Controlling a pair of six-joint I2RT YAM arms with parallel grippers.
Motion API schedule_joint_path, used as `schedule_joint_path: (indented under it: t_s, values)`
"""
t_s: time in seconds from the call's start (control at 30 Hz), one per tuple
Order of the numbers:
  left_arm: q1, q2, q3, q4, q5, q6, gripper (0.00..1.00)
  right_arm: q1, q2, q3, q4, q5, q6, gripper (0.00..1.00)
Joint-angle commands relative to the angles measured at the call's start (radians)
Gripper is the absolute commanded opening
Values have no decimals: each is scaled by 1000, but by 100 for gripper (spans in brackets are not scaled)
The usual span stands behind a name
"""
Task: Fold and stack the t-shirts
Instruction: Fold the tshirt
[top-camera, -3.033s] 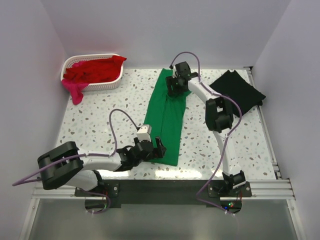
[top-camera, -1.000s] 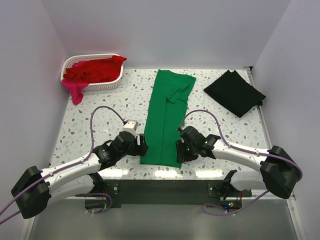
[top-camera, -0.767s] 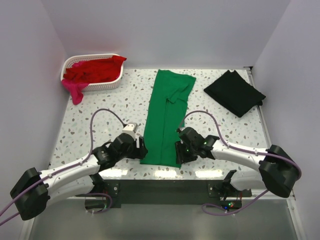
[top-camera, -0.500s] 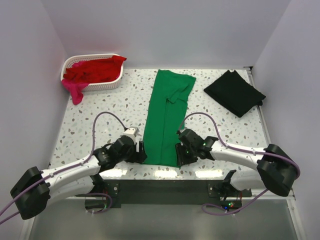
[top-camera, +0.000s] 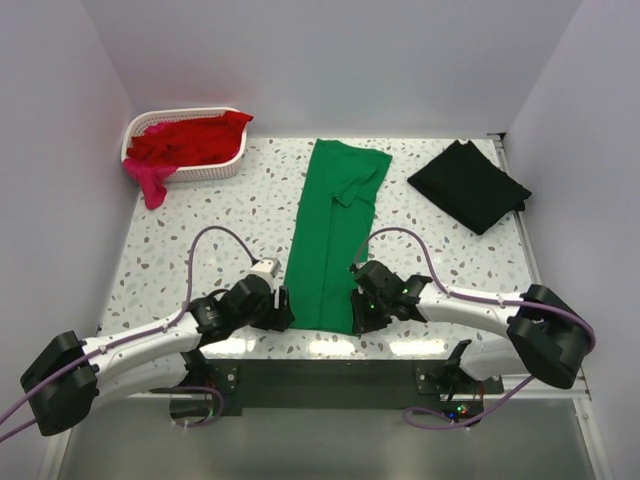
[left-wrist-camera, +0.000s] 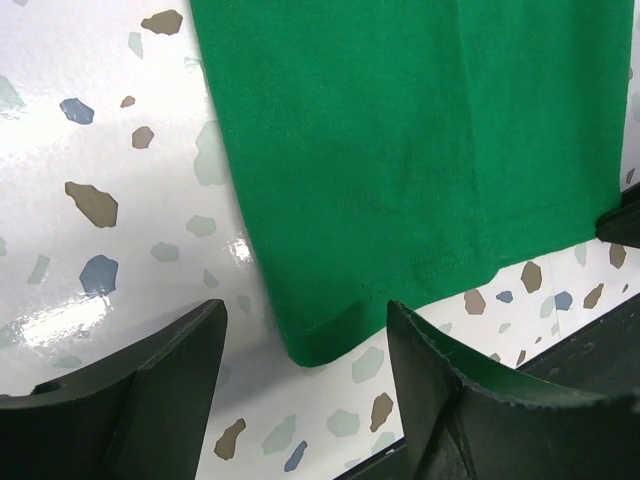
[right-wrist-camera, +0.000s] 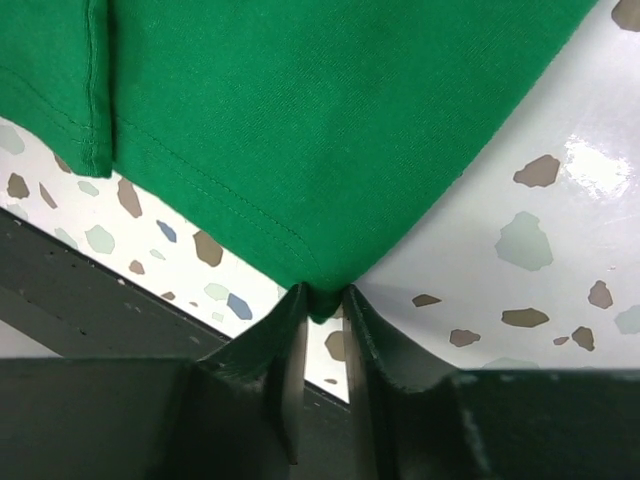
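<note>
A bright green t-shirt (top-camera: 330, 230), folded into a long strip, lies down the middle of the table. My left gripper (top-camera: 283, 310) sits at its near left corner. In the left wrist view that gripper (left-wrist-camera: 305, 325) is open, with the hem corner (left-wrist-camera: 310, 345) lying flat between its fingers (left-wrist-camera: 170, 380). My right gripper (top-camera: 355, 318) is at the near right corner. In the right wrist view that gripper (right-wrist-camera: 322, 300) is pinched shut on the very tip of the green cloth (right-wrist-camera: 300, 120). A folded black t-shirt (top-camera: 470, 185) lies at the back right.
A white lattice basket (top-camera: 215, 172) at the back left holds a red shirt (top-camera: 190, 140). A pink shirt (top-camera: 152, 182) hangs over its near side. The table's front edge and the dark mounting rail (top-camera: 320, 370) lie just in front of both grippers.
Both grippers slid nearer the front edge, onto the green shirt's hem corners. The right jaws closed on its corner. The left jaws narrowed slightly.
</note>
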Motion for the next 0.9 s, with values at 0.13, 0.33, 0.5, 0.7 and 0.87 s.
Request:
schedule_joint_path:
  t_s: [0.13, 0.33, 0.5, 0.7, 0.87]
  values:
    - [-5, 3, -17, 14, -23, -20, 58, 7, -1, -10, -10, 34, 16, 18]
    - [-8, 17, -23, 23, -11, -26, 42, 7, -4, -13, -17, 46, 17, 15]
    - [-13, 26, -25, 25, 1, -29, 35, 7, -6, -16, -17, 52, 22, 13]
    - [-19, 27, -40, 43, 23, -35, 25, 7, -20, -22, -14, 64, 31, 10]
    - [-24, 17, -69, 100, 56, -52, 0, 7, -47, -32, -14, 78, 43, 1]
